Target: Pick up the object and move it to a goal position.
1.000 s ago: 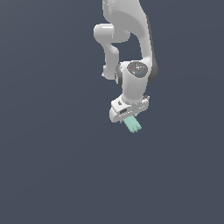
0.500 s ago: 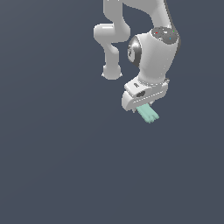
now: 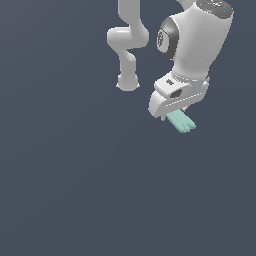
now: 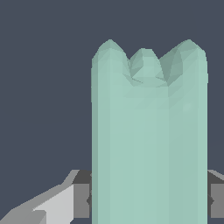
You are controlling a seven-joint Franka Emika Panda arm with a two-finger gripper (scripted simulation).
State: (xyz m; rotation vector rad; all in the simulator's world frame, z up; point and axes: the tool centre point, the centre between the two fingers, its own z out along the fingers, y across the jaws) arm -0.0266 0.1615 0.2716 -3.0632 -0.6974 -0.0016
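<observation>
End effector [image 3: 176, 111] sits in the upper right of the exterior view, hanging off the white arm [image 3: 197, 42], tilted so its underside faces down and toward the exterior view's right

Mint-green bar [image 3: 181, 121] is pinched in the end effector: near end is buried between the fingers, free end sticks out below the white housing, angled down toward the exterior view's right. Bar is clearly narrower than the end effector body

Wrist view: bar [image 4: 148, 140] fills the middle of the frame, running straight away from the camera. Far end is lobed with grooves along its length; three bumps are visible at the tip from this angle. Dark finger pads [image 4: 81, 199] sit tight against both long sides of the bar near its base, no gap visible on either side. Light grey finger body shows on one side below the pad

Everything behind the bar is flat dark grey-blue in both views. No shadow, edge or contact line under it, so I can't tell how far the bar is from any surface; it looks carried only by the end effector

Arm base links [image 3: 128, 45] are visible further back toward the top centre of the exterior view, well apart from the bar
</observation>
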